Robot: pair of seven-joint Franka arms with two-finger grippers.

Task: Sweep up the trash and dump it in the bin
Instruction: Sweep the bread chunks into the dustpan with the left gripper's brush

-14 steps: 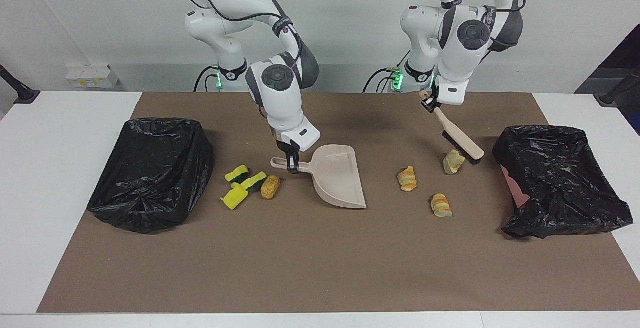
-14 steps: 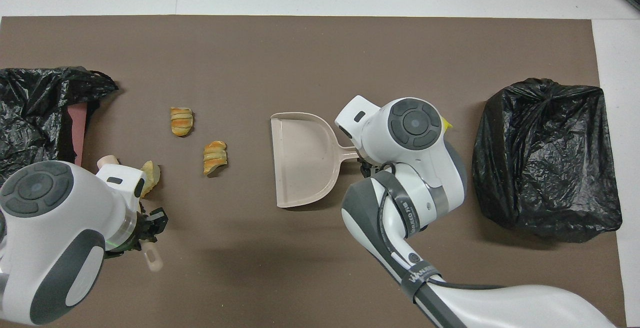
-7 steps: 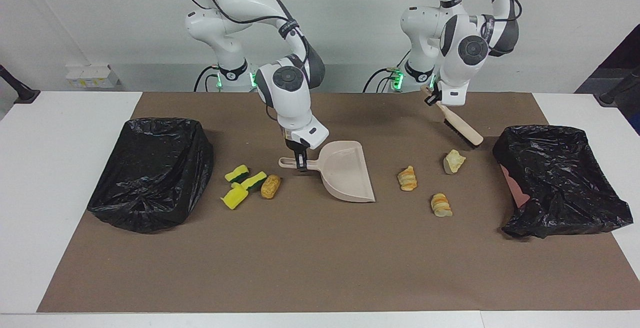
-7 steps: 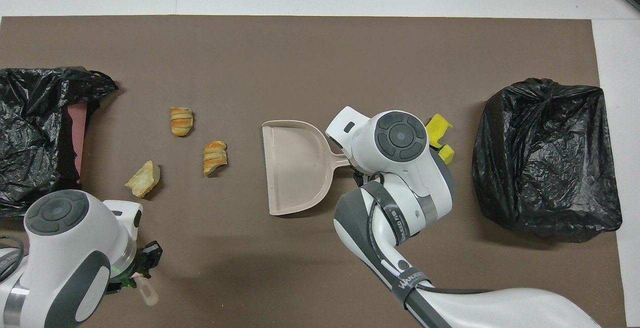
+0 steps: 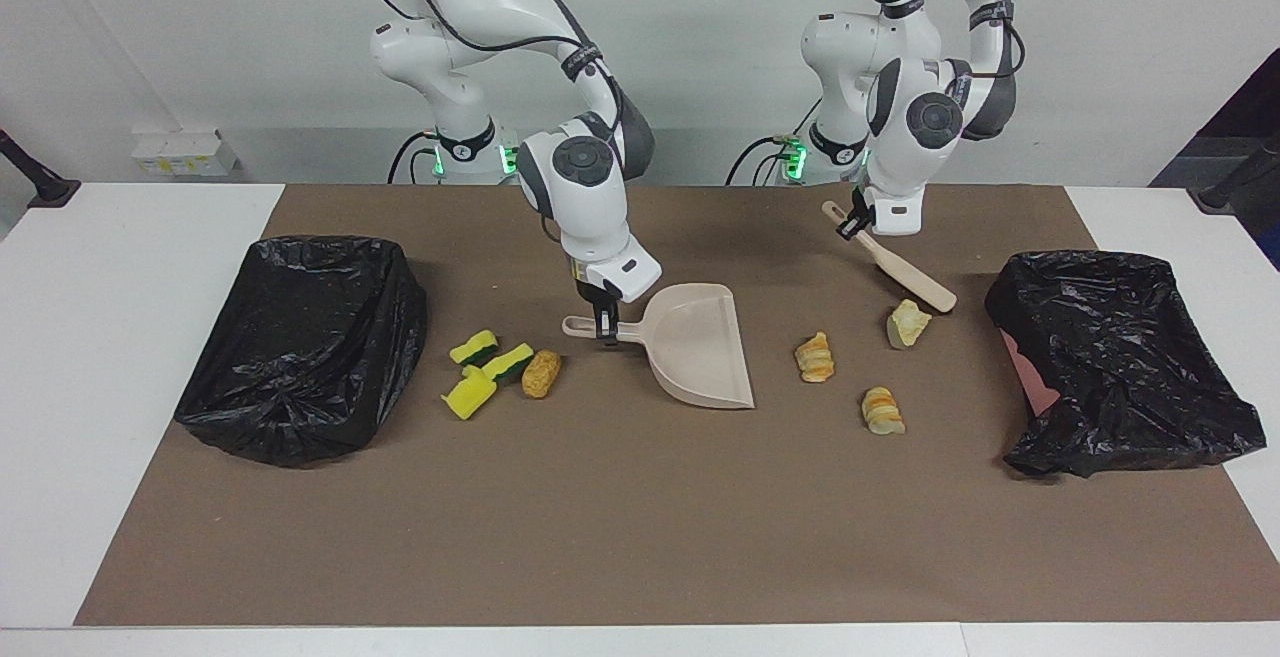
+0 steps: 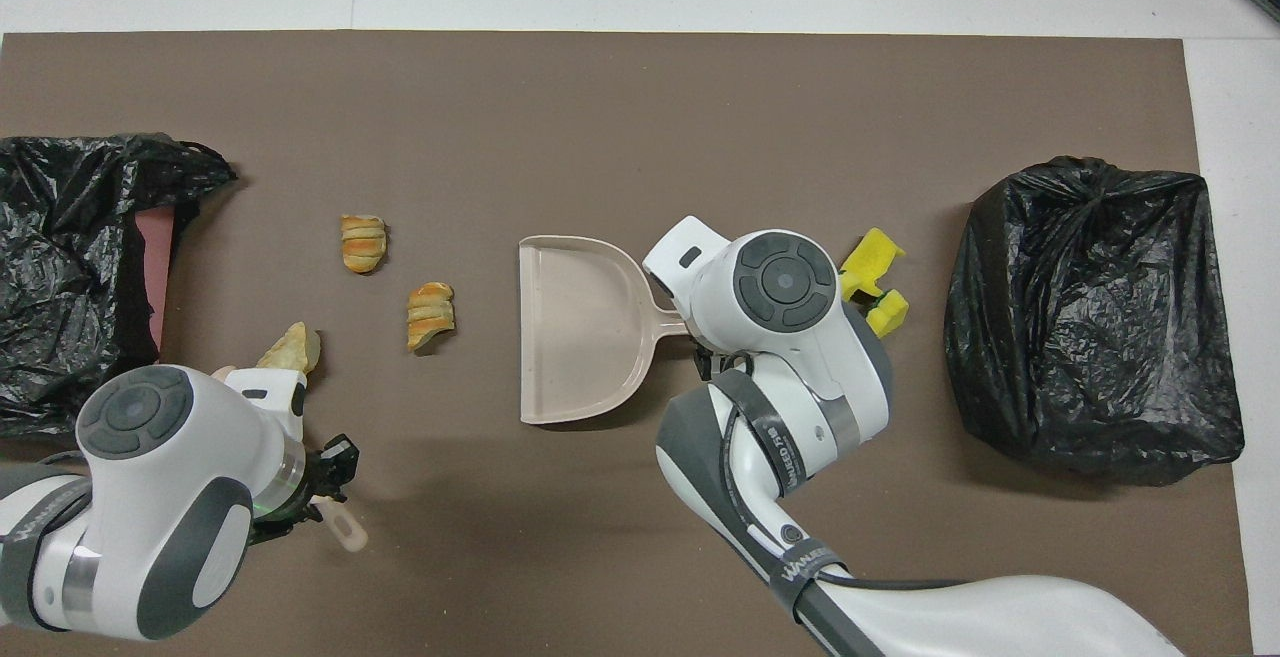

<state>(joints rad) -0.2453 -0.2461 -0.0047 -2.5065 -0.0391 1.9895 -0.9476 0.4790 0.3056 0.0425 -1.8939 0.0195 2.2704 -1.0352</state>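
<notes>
None of the trash has reached a bin yet, as far as can be judged: all seven bits lie on the brown mat that covers the middle of the white worktop [image 5: 120,357]. Three yellow sponges with green backs [image 5: 483,365] and a brown bun-like lump [image 5: 541,374] sit in a tight cluster just beside the black-bagged bin [image 5: 300,342] at the right arm's end of the worktop. Three pale orange-streaked pastry pieces [image 5: 818,357] lie loosely spread between the mat's middle and the second black-bagged bin [image 5: 1120,357] at the left arm's end. The beige plastic dustpan [image 5: 695,345] is held just above the mat at mid-worktop with nothing in it, its open mouth turned toward the pastry pieces. The right pincer [image 5: 603,329] is clamped on the dustpan's handle. The left pincer [image 5: 853,222] is closed round the handle of the pale wooden brush [image 5: 903,275], which slants down so that its head hangs just beside the pastry piece nearest the robots' edge; whether it touches that piece cannot be told. Sweeping, loading the pan and dumping all seem yet to be done.
</notes>
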